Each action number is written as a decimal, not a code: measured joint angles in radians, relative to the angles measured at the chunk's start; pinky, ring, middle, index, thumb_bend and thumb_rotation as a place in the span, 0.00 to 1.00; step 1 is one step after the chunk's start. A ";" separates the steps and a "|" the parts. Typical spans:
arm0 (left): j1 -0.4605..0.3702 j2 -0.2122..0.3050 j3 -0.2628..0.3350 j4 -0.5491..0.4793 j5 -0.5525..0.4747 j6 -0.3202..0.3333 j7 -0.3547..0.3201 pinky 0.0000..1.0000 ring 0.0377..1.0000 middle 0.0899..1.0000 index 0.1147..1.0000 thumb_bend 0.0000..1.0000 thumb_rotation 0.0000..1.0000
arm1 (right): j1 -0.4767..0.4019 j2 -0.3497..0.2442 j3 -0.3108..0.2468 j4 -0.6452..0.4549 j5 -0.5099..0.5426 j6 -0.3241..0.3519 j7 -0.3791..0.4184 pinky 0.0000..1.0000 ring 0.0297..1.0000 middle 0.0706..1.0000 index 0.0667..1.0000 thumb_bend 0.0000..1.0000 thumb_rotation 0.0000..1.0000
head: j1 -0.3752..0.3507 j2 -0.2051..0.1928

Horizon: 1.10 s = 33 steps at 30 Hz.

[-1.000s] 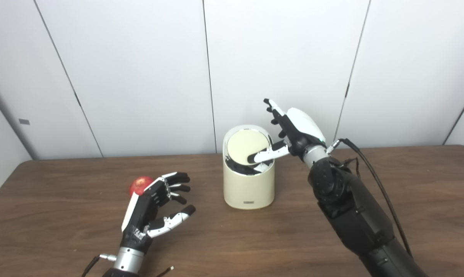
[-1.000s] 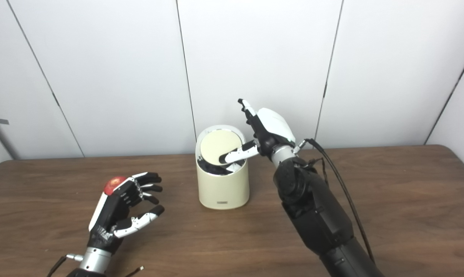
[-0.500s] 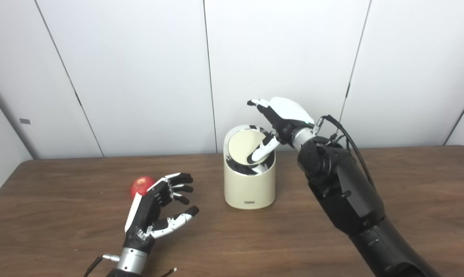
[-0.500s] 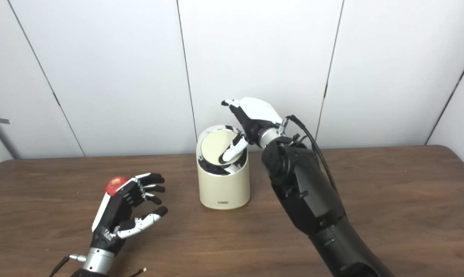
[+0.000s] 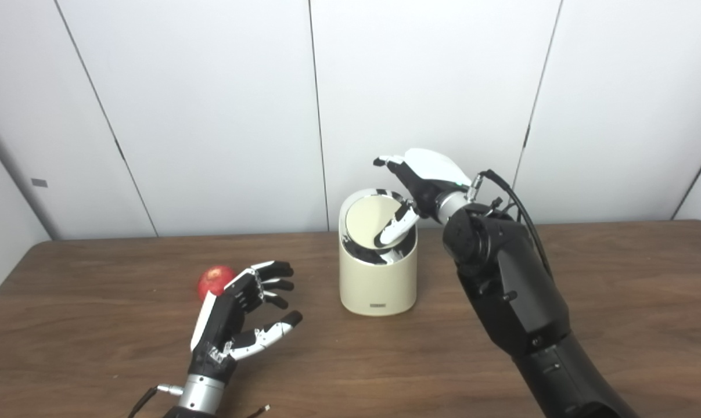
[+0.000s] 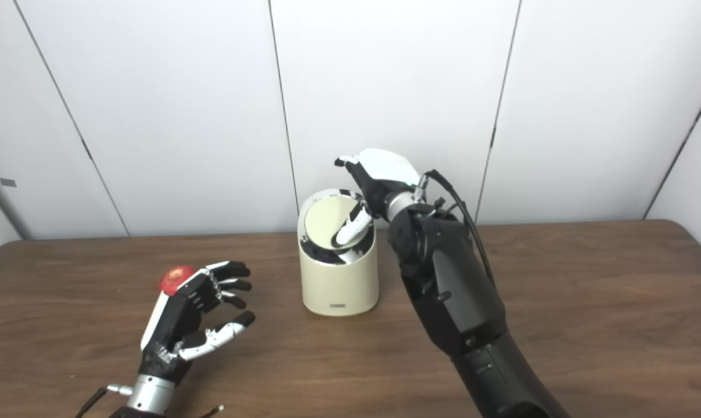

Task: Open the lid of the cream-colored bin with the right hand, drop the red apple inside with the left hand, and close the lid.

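Red apple (image 5: pixel 215 279) behind open left hand (image 5: pixel 234 316), partly hidden.

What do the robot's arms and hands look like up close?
Each hand has a white back shell, black fingers with some white segments, and a silver wrist: left hand, right hand. The right arm is bulky glossy black, with black cables looping from its wrist.
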 measured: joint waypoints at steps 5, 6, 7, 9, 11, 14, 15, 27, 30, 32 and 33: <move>-0.001 0.000 0.000 0.001 -0.004 0.000 0.000 0.53 0.66 0.70 0.69 0.62 0.00 | 0.010 -0.001 -0.001 0.000 0.005 0.000 -0.015 0.66 0.85 0.94 0.91 0.86 0.16 | 0.000 -0.002; -0.001 0.000 0.000 0.003 -0.005 0.000 0.000 0.53 0.66 0.70 0.69 0.62 0.00 | 0.013 -0.003 0.003 0.000 0.006 0.000 -0.026 0.66 0.85 0.94 0.91 0.86 0.16 | 0.000 -0.002; -0.002 0.000 0.000 0.004 -0.006 0.000 0.000 0.53 0.66 0.71 0.70 0.62 0.00 | 0.018 -0.005 0.004 0.000 0.008 0.000 -0.035 0.66 0.85 0.94 0.91 0.86 0.18 | 0.000 -0.002; -0.003 0.000 0.000 0.007 -0.010 0.000 0.000 0.53 0.66 0.71 0.70 0.62 0.00 | 0.030 -0.008 0.005 0.000 0.024 -0.001 -0.061 0.65 0.84 0.93 0.90 0.86 0.20 | 0.000 -0.003; -0.004 0.000 0.001 0.009 -0.015 0.000 0.000 0.53 0.66 0.71 0.70 0.61 0.00 | 0.044 -0.012 -0.007 -0.001 0.060 -0.001 -0.093 0.66 0.85 0.93 0.90 0.86 0.22 | 0.000 -0.006; -0.006 0.000 0.000 0.010 -0.015 0.000 0.000 0.53 0.66 0.71 0.70 0.61 0.00 | 0.062 -0.019 -0.033 -0.008 0.128 -0.001 -0.117 0.63 0.83 0.90 0.89 0.88 0.27 | 0.000 -0.008; -0.007 0.000 -0.001 0.011 -0.015 0.000 -0.001 0.53 0.66 0.71 0.70 0.61 0.00 | 0.070 -0.022 -0.038 -0.013 0.145 -0.001 -0.123 0.62 0.82 0.89 0.89 0.88 0.28 | 0.000 -0.008; -0.010 0.001 -0.003 0.014 -0.016 -0.001 -0.003 0.53 0.66 0.71 0.70 0.61 0.00 | 0.111 -0.082 -0.164 -0.094 0.342 -0.001 -0.241 0.62 0.80 0.90 0.86 0.88 0.32 | -0.003 -0.009; -0.010 0.001 -0.004 0.014 -0.015 -0.001 -0.001 0.54 0.66 0.71 0.70 0.61 0.00 | 0.146 -0.088 -0.186 -0.127 0.402 -0.004 -0.276 0.67 0.81 0.87 0.85 0.86 0.31 | -0.006 -0.006; -0.010 0.001 -0.004 0.014 -0.015 -0.001 -0.002 0.53 0.66 0.71 0.70 0.61 0.00 | 0.180 -0.088 -0.198 -0.141 0.433 -0.008 -0.299 0.71 0.82 0.86 0.83 0.86 0.31 | -0.002 -0.006; -0.010 0.001 -0.004 0.014 -0.015 -0.001 -0.002 0.53 0.66 0.71 0.70 0.61 0.00 | 0.197 -0.088 -0.208 -0.142 0.462 -0.018 -0.312 0.73 0.84 0.87 0.83 0.84 0.30 | -0.002 -0.006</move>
